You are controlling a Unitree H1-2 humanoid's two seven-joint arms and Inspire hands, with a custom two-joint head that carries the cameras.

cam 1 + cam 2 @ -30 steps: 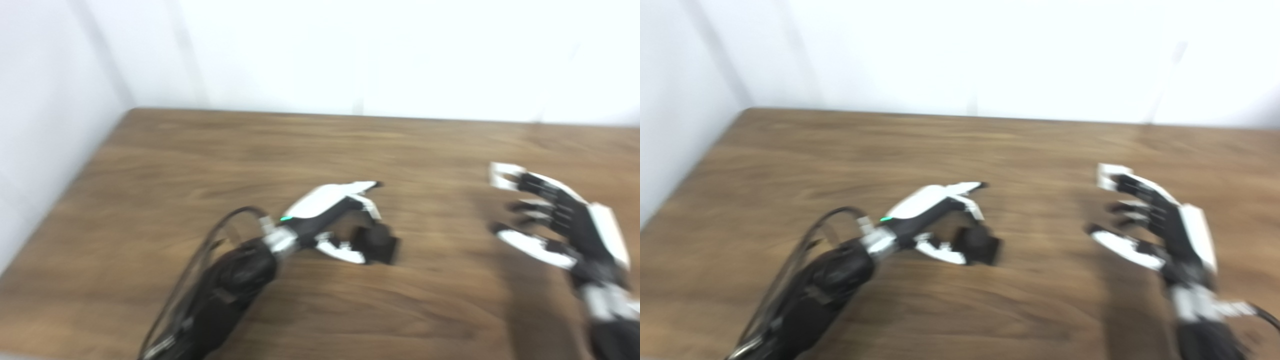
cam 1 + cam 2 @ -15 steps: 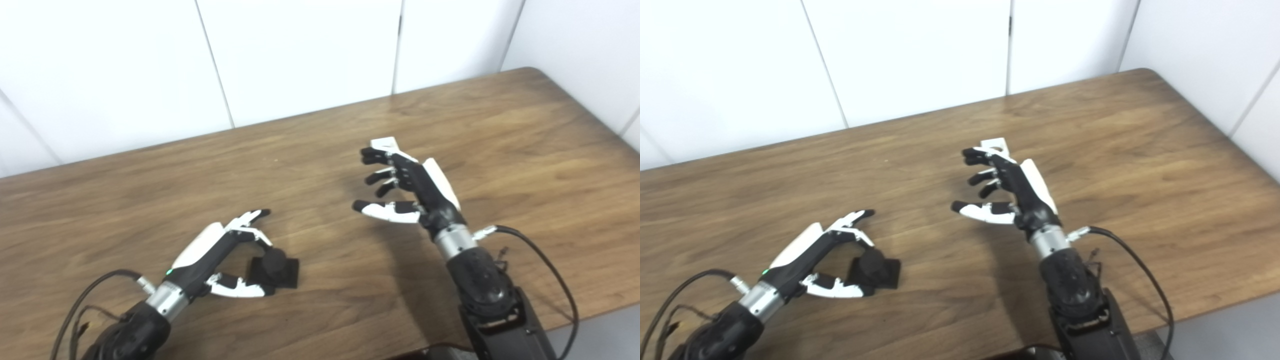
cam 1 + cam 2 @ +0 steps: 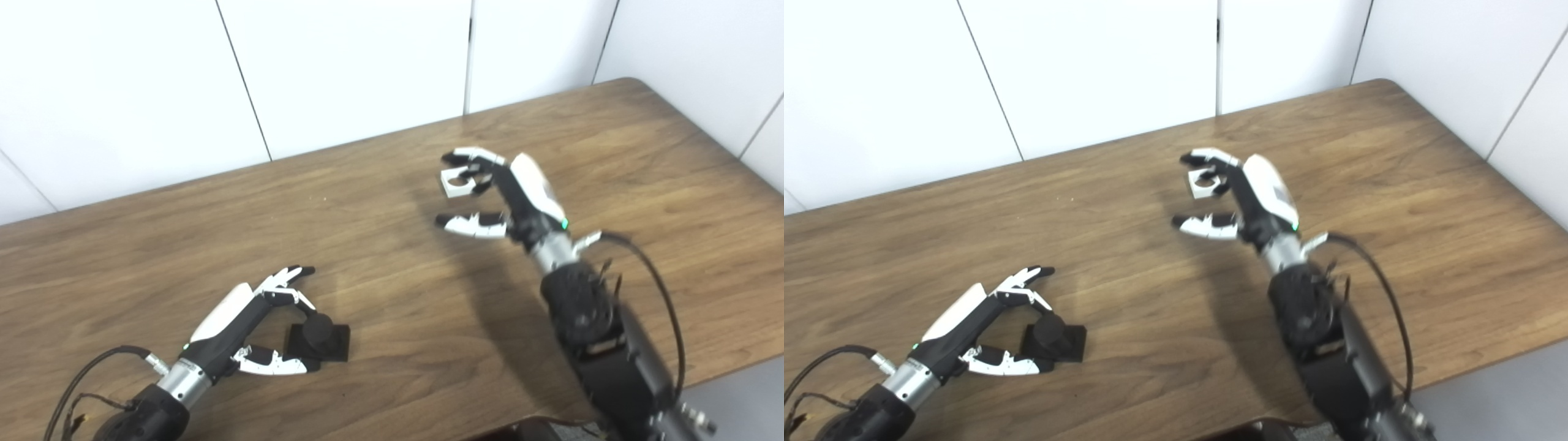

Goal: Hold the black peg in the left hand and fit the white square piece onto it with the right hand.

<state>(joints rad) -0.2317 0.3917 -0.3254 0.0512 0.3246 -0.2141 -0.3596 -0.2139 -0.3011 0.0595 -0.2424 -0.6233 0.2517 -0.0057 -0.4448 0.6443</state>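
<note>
The black peg [image 3: 318,334], a short round post on a square black base, stands on the wooden table [image 3: 398,294] at the front left. My left hand [image 3: 257,324] is open around it, thumb low beside the base and fingers arched above the post. I cannot tell whether they touch. The white square piece [image 3: 454,182], with a round hole, lies toward the back middle. My right hand [image 3: 508,196] reaches over it with the fingers curled around its far side and the thumb spread apart below it. It is not clamped.
White wall panels [image 3: 343,67] run behind the table. The table's far right corner [image 3: 631,82] and its front edge [image 3: 735,367] at lower right are in view. Cables loop beside the right forearm [image 3: 649,294] and the left wrist [image 3: 92,367].
The camera has swung, so the whole picture shifted. My right hand has moved farther back and curled its fingers around the white piece. My left hand stays at the black peg.
</note>
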